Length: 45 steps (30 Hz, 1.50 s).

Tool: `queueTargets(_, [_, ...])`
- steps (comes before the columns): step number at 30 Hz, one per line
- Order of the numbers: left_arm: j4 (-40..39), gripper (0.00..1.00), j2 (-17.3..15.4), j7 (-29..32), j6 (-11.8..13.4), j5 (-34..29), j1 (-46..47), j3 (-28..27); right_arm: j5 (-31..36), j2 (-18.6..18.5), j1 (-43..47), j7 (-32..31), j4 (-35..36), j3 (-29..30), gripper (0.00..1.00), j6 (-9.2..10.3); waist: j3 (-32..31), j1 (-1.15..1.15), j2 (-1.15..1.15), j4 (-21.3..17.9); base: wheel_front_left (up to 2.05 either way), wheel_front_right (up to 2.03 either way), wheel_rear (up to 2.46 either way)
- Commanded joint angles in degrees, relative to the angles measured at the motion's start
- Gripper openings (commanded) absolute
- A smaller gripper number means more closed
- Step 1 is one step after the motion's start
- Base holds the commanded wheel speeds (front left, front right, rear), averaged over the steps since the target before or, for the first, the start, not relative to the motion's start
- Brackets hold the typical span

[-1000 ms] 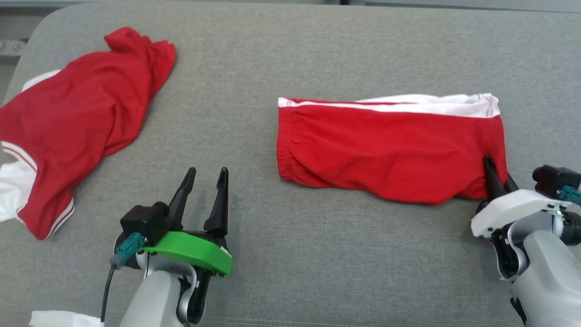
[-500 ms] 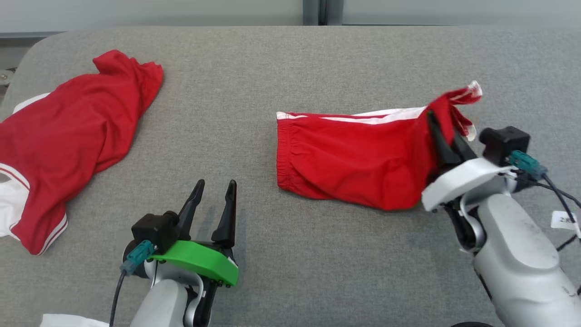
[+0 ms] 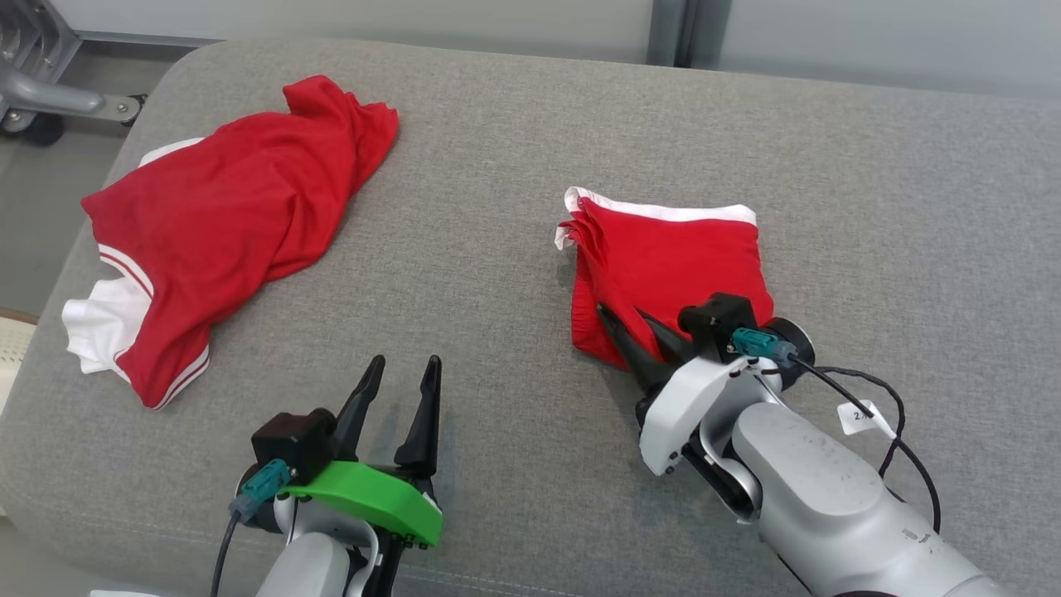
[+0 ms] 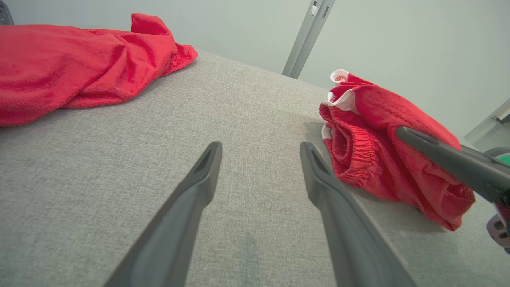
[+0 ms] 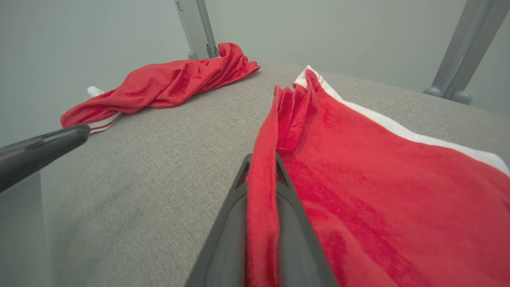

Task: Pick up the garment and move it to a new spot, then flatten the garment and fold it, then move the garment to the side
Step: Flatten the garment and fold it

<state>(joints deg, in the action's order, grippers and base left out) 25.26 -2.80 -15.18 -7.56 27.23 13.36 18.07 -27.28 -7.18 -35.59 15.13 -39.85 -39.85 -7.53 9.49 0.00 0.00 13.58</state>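
The garment (image 3: 671, 257) is a pair of red shorts with a white side stripe, lying doubled over on the grey cushion at centre right. My right gripper (image 3: 617, 313) is shut on its red edge at the near left side. In the right wrist view the cloth (image 5: 358, 179) is pinched between the two fingers of my right gripper (image 5: 261, 159). My left gripper (image 3: 404, 362) stands open over bare cushion, left of the garment and apart from it. The left wrist view has my left gripper (image 4: 261, 146) open, with the garment (image 4: 382, 159) to its right.
A second red garment with white trim (image 3: 232, 215) lies crumpled at the far left of the cushion (image 3: 497, 166). A wheeled metal frame (image 3: 33, 99) stands off the cushion's far left corner. A cable with a white tag (image 3: 858, 417) hangs beside my right arm.
The head camera has shifted. My right gripper has carried the garment's right end up and over to the left, doubling the shorts in half. My left gripper has stayed open in place.
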Motion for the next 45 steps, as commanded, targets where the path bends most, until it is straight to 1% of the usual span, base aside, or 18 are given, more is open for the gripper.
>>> queueTargets(1, [-0.06,1.0,-0.18,0.07,0.17,0.16,-0.9,-0.26,-0.71,0.14,-0.67,0.01,-0.55,-0.22,0.58,0.08,-0.42,0.0,0.0,1.28,0.0,0.0,0.0])
queueTargets(2, [-0.1,1.0,-0.18,0.07,0.17,0.19,-0.97,-0.44,-1.28,0.34,-0.9,0.01,-1.28,-0.45,1.0,0.08,-0.38,0.0,0.0,1.39,0.0,0.0,0.0])
queueTargets(6, [-0.3,1.0,-0.17,0.07,0.17,-0.38,-1.06,-1.63,-2.72,0.78,-0.87,0.01,-0.46,0.82,1.0,0.08,-0.46,0.0,0.0,0.71,0.0,0.0,0.0])
queueTargets(9, [-0.36,1.0,-0.19,0.07,0.17,-1.28,-1.27,-3.34,-2.37,0.0,0.88,0.0,2.17,4.17,1.0,0.08,-0.91,0.0,0.0,-0.86,0.0,0.0,0.0])
queueTargets(10, [-0.52,1.0,-0.18,0.07,0.17,-2.11,-1.45,-4.66,-1.35,-0.51,2.55,0.0,3.91,7.25,1.0,0.08,-1.32,0.0,0.0,-2.21,0.0,0.0,0.0])
queueTargets(13, [-0.89,1.0,-0.21,0.07,0.2,-4.67,-1.89,-7.37,1.22,-1.31,5.49,0.0,5.65,13.36,1.0,0.08,-1.93,0.0,0.0,-4.57,0.0,0.0,0.0])
queueTargets(14, [-0.89,1.0,-0.21,0.07,0.2,-4.67,-1.89,-7.37,1.22,-1.31,5.49,0.0,5.65,13.36,1.0,0.08,-1.93,0.0,0.0,-4.57,0.0,0.0,0.0])
queueTargets(15, [-1.08,1.0,-0.22,0.06,0.26,-5.36,-1.98,-8.43,2.33,-1.56,6.66,0.0,6.12,15.56,1.0,0.08,-2.09,0.0,0.0,-5.33,0.0,0.0,0.0])
queueTargets(16, [-1.65,1.0,-0.15,0.07,0.25,-7.72,-2.05,-9.31,5.19,-1.96,8.92,0.01,7.14,19.86,1.0,0.08,-2.34,0.0,0.0,-6.78,0.0,0.0,0.0])
queueTargets(17, [-1.87,1.0,-0.15,0.07,0.26,-8.27,-2.2,-9.95,6.89,-2.09,10.1,0.01,7.86,21.84,1.0,0.08,-2.44,0.0,0.0,-7.46,0.0,0.0,0.0])
queueTargets(22, [-3.03,1.0,-0.2,0.07,0.51,-11.65,-2.8,-12.73,12.38,-0.25,16.25,0.0,11.4,32.88,1.0,0.08,-3.08,0.0,0.0,-10.29,0.0,0.0,0.0])
queueTargets(25, [-3.56,1.0,-0.22,0.07,0.48,-13.02,-4.04,-14.28,14.28,0.8,18.69,0.01,12.78,36.5,1.0,0.08,-3.52,0.0,0.0,-11.72,0.0,0.0,0.0])
queueTargets(28, [-3.8,1.0,-0.22,0.06,0.43,-14.38,-4.74,-15.53,15.5,1.76,20.48,0.0,13.61,38.61,1.0,0.08,-4.17,0.0,0.0,-12.75,0.0,0.0,0.0])
queueTargets(33, [-3.63,1.0,-0.22,0.07,0.38,-15.78,-6.58,-17.14,16.32,2.87,22.67,0.0,14.37,40.18,1.0,0.08,-5.94,0.0,0.0,-13.89,0.0,0.0,0.0])
queueTargets(39, [-3.54,1.0,-0.22,0.07,0.87,-17.17,-8.48,-18.08,16.18,3.71,24.31,0.0,14.13,39.63,1.0,0.08,-7.79,0.0,0.0,-14.5,0.0,0.0,0.0])
queueTargets(45, [-3.91,1.0,-0.23,0.07,1.6,-18.03,-9.92,-18.47,15.68,4.05,25.44,0.0,14.08,39.23,1.0,0.08,-8.72,0.0,0.0,-14.27,0.0,0.0,0.0])
